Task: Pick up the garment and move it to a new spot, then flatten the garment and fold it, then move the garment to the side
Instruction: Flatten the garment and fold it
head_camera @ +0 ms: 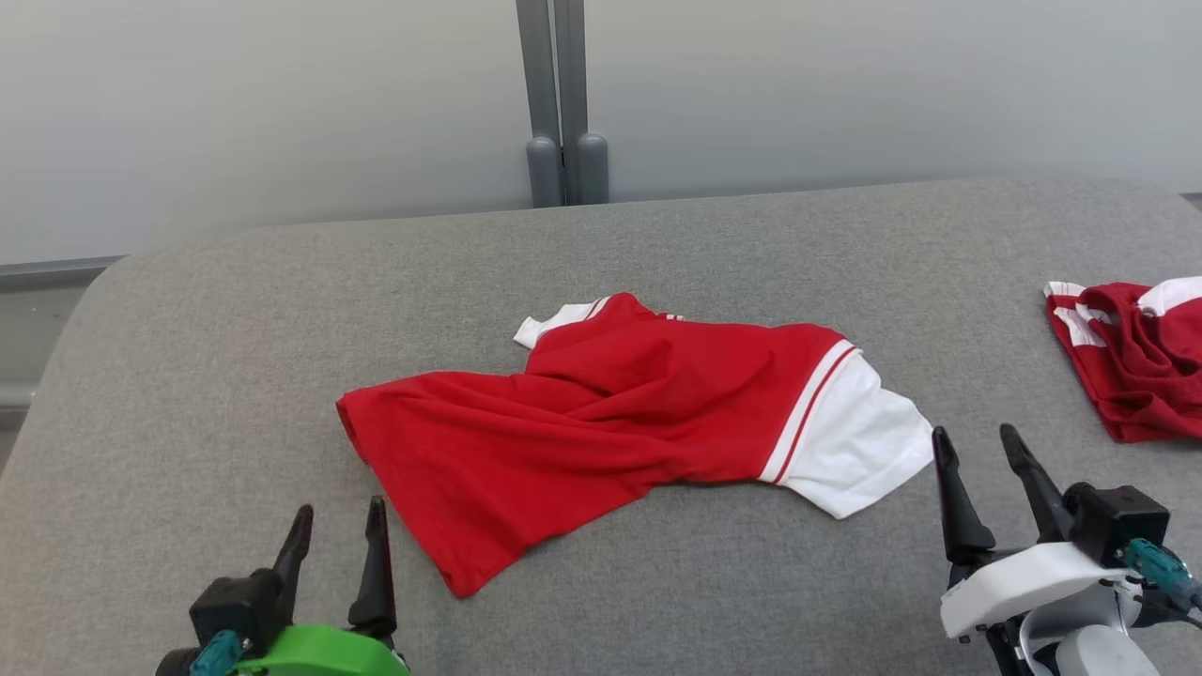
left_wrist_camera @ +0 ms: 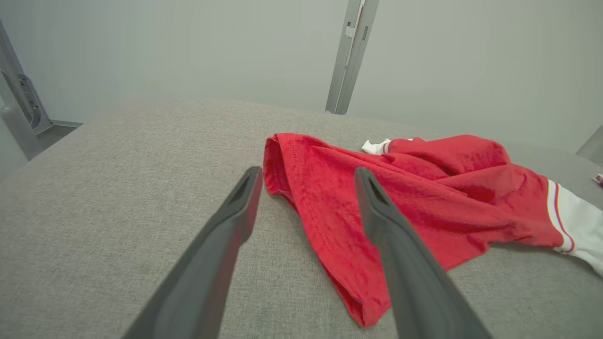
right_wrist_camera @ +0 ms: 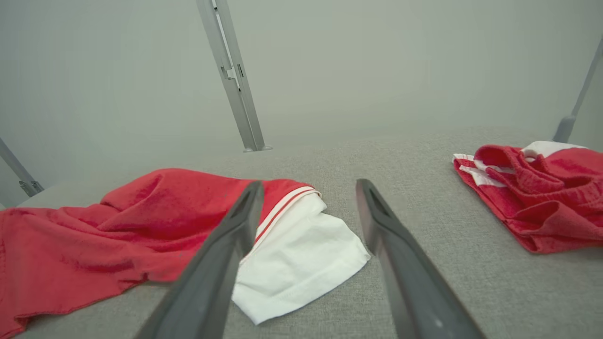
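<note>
A crumpled red knit shirt [head_camera: 601, 422] with a white sleeve [head_camera: 856, 441] and red-and-white trim lies at the middle of the grey fabric-covered table [head_camera: 751, 244], flat on the surface and not yet lifted. Its long axis runs across the robot's front, slightly slanted: the red hem end [head_camera: 451, 535] sits nearer the robot on its left, and the white sleeve end points to its right.

The left gripper [head_camera: 341, 507], on a green wrist, has its two dark fingers spread wide and holds nothing. The hem lies just ahead and a little to its right, and in the left wrist view the hem edge [left_wrist_camera: 306, 207] runs across the gap between the fingers.

The right gripper [head_camera: 975, 432], on a white wrist, is likewise spread and empty. The sleeve lies just to its left, close but apart.

Each arm seems about equally near its own end, so a two-handed lift, hem on the left and sleeve on the right, looks the natural reach.

A second bunched red-and-white garment [head_camera: 1132, 361] lies well apart at the table's right edge
</note>
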You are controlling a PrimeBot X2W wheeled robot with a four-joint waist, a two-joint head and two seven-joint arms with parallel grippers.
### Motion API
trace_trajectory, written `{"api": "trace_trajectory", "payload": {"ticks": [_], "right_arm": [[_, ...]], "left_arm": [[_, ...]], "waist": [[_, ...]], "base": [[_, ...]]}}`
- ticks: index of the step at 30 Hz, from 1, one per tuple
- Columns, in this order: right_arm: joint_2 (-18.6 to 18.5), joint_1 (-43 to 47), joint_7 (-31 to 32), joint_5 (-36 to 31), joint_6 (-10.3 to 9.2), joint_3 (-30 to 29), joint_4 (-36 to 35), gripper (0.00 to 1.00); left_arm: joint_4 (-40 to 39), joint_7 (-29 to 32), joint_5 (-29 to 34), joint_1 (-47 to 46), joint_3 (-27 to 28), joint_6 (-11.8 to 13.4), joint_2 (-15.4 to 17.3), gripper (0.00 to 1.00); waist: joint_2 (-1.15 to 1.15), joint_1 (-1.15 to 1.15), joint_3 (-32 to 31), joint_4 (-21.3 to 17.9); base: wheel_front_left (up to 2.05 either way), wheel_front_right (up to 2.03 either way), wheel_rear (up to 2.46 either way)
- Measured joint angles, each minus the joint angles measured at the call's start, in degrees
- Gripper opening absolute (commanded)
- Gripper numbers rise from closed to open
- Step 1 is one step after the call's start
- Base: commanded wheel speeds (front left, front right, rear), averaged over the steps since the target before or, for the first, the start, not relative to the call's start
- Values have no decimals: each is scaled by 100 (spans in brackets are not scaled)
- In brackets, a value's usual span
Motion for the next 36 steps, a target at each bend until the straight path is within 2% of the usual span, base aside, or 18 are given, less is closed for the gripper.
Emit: {"api": "trace_trajectory", "payload": {"ticks": [9, 12, 17, 29, 36], "right_arm": [[-464, -946, 989, 261, 0, 237, 1103, 100], [-572, -1294, 1421, 442, 0, 392, 1456, 100], [-701, -1745, 1803, 590, 0, 426, 1957, 100], [-757, -2329, 1902, 881, 0, 747, 2732, 100], [-771, -2481, 1813, 1139, -1, 987, 2938, 100]], "left_arm": [[233, 1423, -324, -363, -510, -298, -29, 100], [265, 1718, -417, -528, -633, -336, -31, 100], [374, 2102, -475, -730, -767, -348, -42, 100], [580, 2525, -604, -939, -832, -177, -77, 100], [519, 2588, -669, -939, -719, 109, -110, 100]], "waist": [[0, 0, 290, -41], [0, 0, 443, -42], [0, 0, 713, -2], [0, 0, 1189, 165], [0, 0, 1305, 187]], "base": [[0, 0, 0], [0, 0, 0], [0, 0, 0], [0, 0, 0], [0, 0, 0]]}}
